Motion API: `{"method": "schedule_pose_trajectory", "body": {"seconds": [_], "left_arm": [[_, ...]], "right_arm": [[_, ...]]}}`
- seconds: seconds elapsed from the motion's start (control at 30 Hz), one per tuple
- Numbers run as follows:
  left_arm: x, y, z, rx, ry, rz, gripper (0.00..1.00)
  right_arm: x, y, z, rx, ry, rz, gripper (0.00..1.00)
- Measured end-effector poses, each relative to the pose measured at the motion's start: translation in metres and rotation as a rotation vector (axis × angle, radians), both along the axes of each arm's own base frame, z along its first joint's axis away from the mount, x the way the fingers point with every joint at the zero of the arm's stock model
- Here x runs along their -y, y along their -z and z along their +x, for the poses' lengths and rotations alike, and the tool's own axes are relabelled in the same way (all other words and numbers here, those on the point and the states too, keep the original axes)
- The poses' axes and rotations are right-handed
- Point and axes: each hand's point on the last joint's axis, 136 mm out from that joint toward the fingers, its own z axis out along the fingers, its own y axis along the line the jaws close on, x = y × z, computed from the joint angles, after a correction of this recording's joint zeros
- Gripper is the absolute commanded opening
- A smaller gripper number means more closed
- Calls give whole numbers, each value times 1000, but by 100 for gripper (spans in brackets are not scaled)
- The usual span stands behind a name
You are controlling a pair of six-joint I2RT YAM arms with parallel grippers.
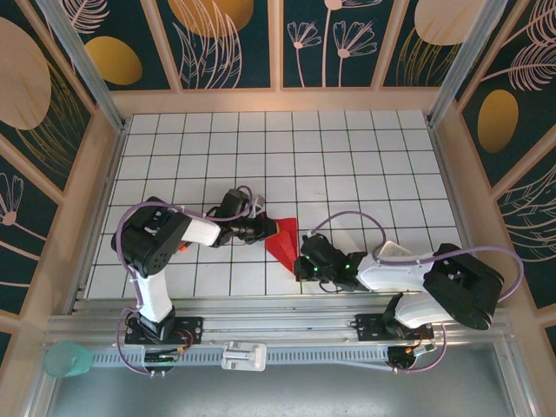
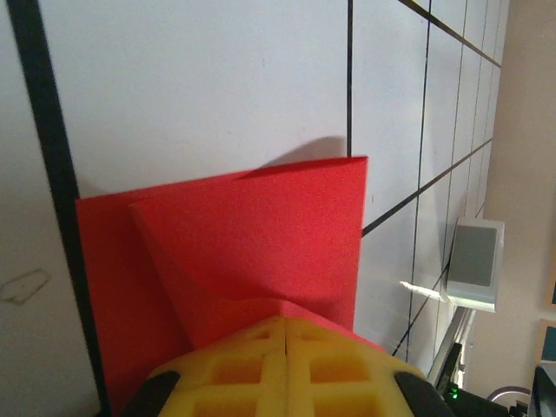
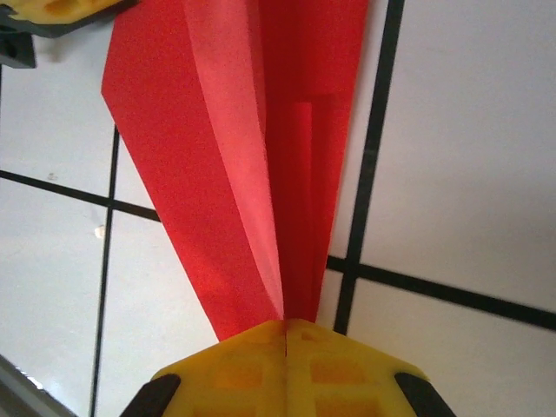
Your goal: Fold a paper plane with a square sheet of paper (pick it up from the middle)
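The square sheet of paper (image 1: pixel 283 243) is bright red and folded into a creased, tapering paper plane shape. It is held just above the white grid table (image 1: pixel 347 165), near the front middle. My left gripper (image 1: pixel 272 228) is shut on the paper's wide left end; in the left wrist view its yellow fingertips (image 2: pixel 261 347) pinch the red paper (image 2: pixel 261 226). My right gripper (image 1: pixel 301 257) is shut on the narrow near end. In the right wrist view the paper's folds (image 3: pixel 243 139) fan away from my right gripper (image 3: pixel 285 325) toward the left gripper's yellow fingers (image 3: pixel 61 7).
Patterned walls enclose the table on three sides. A metal rail (image 1: pixel 278 328) runs along the front, with a green cup (image 1: pixel 68 358) at its left end and a white block (image 1: pixel 243 356) in the middle. Open grid lies behind the arms.
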Motion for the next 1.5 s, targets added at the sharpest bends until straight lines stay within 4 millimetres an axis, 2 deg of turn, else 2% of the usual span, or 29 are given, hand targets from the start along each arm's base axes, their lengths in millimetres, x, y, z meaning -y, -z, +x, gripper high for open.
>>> {"method": "schedule_pose_trajectory", "body": {"seconds": [0.13, 0.2, 0.33, 0.4, 0.57, 0.77, 0.9, 1.33, 1.5], "left_arm": [[0, -17, 0, 14, -13, -27, 20], [1, -30, 0, 30, -18, -46, 21], [7, -49, -9, 56, -4, -75, 16], [13, -52, -16, 57, 16, -82, 12], [25, -48, -31, 35, 57, -82, 4], [27, -18, -33, -26, 61, -38, 0], [28, -7, -32, -46, 61, -23, 0], [25, 4, -35, -46, 58, -19, 0], [24, 4, -36, -34, 58, -29, 0]], "right_arm": [[8, 0, 8, 26, -9, -27, 4], [12, 0, 11, 35, -14, -38, 3], [14, -1, 13, 47, -29, -48, 3], [14, -1, 13, 51, -36, -51, 3], [14, -1, 13, 54, -43, -53, 3], [14, 0, 13, 55, -44, -53, 4], [14, -1, 13, 57, -48, -54, 6], [12, -10, 13, 50, -73, -12, 17], [11, -18, 14, 44, -69, 28, 18]]}}
